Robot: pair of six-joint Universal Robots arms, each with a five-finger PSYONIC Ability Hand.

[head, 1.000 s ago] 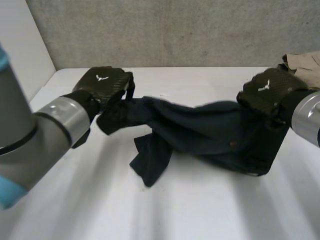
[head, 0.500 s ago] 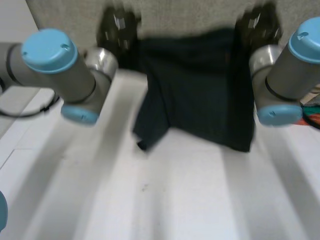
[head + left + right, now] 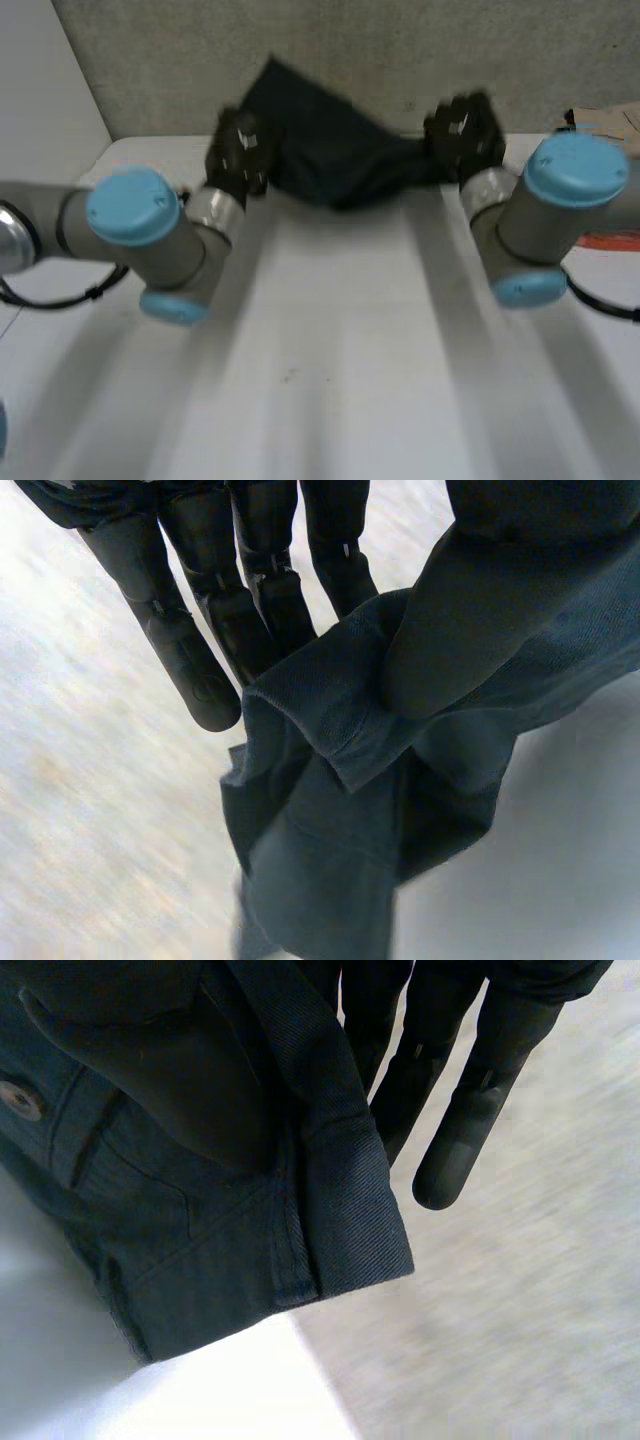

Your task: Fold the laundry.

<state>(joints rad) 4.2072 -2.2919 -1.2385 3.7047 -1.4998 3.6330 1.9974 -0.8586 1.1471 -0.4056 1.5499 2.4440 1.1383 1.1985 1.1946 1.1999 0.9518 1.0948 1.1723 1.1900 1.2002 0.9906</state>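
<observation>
- Left hand (image 3: pixel 205 630): its straight fingers and thumb pinch a bunched corner of the garment (image 3: pixel 325 150). The hold looks firm, but the cloth is gathered in folds under the thumb.
- Right hand (image 3: pixel 455 1120): it pinches the garment at a stitched band edge, close to a button (image 3: pixel 18 1099). This grasp looks sound.
- Garment: it is held up off the desk (image 3: pixel 340 360) at the far side, slung between the two hands and sagging in the middle.
- Step in hand, as judged: spreading the garment so it lies flat before the first fold.
- You should not loosen either pinch. Draw the hands apart until the sag goes, and bring them level.
- Lower toward the near side so the hanging part lands first and smooths out behind it.
- Risk: the left hand's bunched hold may set down a twisted corner. Check it before you release.
- Stay clear of the beige cloth (image 3: pixel 608 118) at the far right.
</observation>
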